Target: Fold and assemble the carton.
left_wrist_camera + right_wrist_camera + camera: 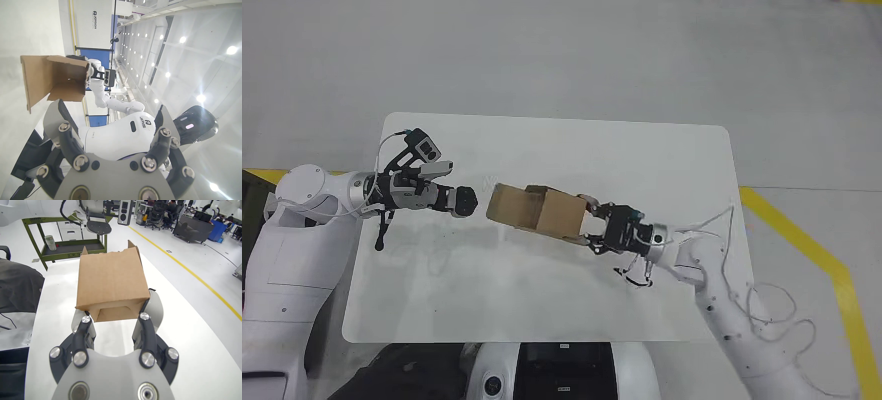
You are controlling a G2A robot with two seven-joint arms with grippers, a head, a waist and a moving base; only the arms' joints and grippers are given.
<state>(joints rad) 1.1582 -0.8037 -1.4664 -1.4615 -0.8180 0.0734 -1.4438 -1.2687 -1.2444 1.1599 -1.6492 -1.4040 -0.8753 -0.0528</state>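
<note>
My left end effector (pixel 464 200) sits over the left part of the white worktop (pixel 542 290), pointing toward the middle. In the left wrist view its fingers are spread wide (pixel 111 106) and nothing is between them. It is just beside the near end of the carton (pixel 535 208) but apart from it.

The brown carton lies on its side over the centre of the worktop, its length running from one of my arms to the other. The end facing my left end effector is open. The left wrist view looks into the hollow inside (pixel 56 79), where one long flap is swung outward and another is folded out along the lower edge.

To the right, my right end effector (pixel 592 222) grips the carton's other end. In the right wrist view (pixel 115 311) one finger (pixel 153 302) presses on each side wall of the carton (pixel 111 281). A folded flap shows underneath, with the worktop (pixel 179 323) below it.
</note>
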